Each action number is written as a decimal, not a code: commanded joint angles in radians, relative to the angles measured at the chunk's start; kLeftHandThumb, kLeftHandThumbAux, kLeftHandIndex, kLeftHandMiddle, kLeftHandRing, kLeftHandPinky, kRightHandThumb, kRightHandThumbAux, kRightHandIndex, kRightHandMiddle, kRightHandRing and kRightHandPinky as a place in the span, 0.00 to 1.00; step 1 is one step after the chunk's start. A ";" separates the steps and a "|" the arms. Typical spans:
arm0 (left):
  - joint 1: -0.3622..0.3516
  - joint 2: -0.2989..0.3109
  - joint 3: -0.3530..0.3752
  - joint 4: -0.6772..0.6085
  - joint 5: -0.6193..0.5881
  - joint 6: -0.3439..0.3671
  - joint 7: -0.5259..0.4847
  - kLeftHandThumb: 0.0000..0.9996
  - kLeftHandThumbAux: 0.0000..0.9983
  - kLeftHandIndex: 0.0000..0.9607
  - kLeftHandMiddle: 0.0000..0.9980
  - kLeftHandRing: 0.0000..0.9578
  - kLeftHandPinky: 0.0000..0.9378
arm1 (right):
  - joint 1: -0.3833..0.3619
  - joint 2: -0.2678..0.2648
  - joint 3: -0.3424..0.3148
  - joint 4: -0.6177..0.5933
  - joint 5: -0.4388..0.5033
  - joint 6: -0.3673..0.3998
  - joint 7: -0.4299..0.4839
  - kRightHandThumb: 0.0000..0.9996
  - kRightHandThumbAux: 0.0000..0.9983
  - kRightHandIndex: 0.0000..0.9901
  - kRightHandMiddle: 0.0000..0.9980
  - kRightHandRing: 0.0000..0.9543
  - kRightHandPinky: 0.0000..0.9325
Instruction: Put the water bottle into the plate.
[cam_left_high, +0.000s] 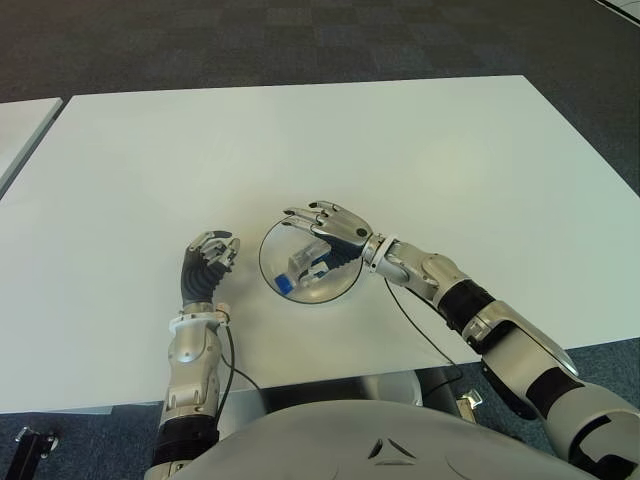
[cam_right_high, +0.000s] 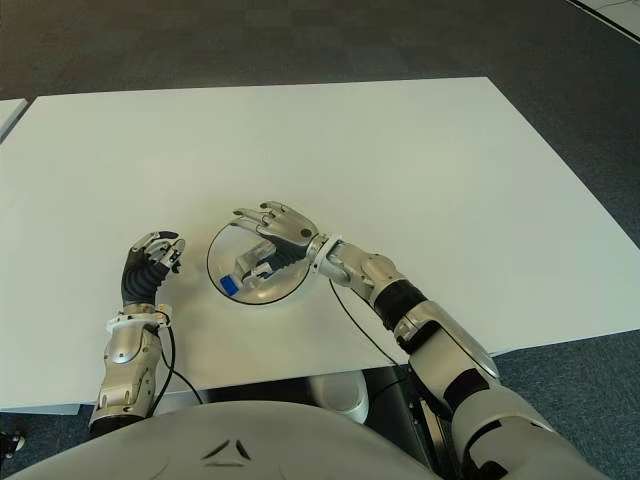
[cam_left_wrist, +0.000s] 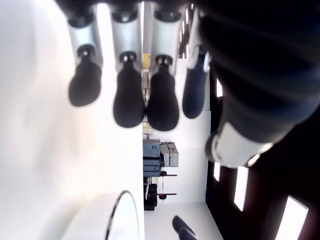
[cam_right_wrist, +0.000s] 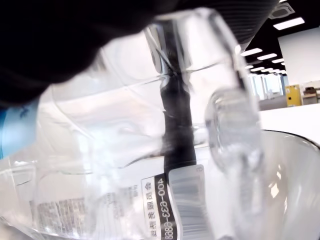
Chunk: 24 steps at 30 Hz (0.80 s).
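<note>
1. A white table (cam_left_high: 420, 140) stands on dark carpet (cam_left_high: 300, 40) laid in a checked pattern; the edge of a second white table (cam_left_high: 20, 125) shows on the robot's left.
2. The water bottle (cam_left_high: 305, 268) lies on its side inside the plate (cam_left_high: 345, 285), a clear round dish near the front edge of the table.
3. Its long axis runs diagonally: the blue cap (cam_left_high: 284, 285) points toward the robot and to its left, the base away and to the right.
4. The right hand (cam_left_high: 330, 228) is above the plate, fingers spread and not closed around the bottle, which lies just under the palm.
5. The left hand (cam_left_high: 207, 262) is beside the plate on its left side, fingers curled, holding nothing.
</note>
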 joint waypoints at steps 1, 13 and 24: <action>0.004 0.005 0.000 0.007 -0.005 0.008 -0.013 0.70 0.72 0.45 0.73 0.75 0.77 | 0.009 -0.005 -0.002 -0.016 -0.031 0.018 -0.051 0.23 0.14 0.00 0.00 0.00 0.00; 0.004 0.009 -0.001 0.016 -0.012 -0.011 -0.024 0.70 0.72 0.45 0.74 0.75 0.77 | 0.004 -0.001 0.011 0.002 -0.093 0.026 -0.181 0.19 0.18 0.00 0.00 0.00 0.00; 0.007 0.011 -0.002 0.014 -0.018 -0.009 -0.025 0.70 0.72 0.45 0.74 0.75 0.77 | -0.008 0.008 0.020 0.039 -0.111 0.007 -0.275 0.17 0.22 0.00 0.00 0.00 0.00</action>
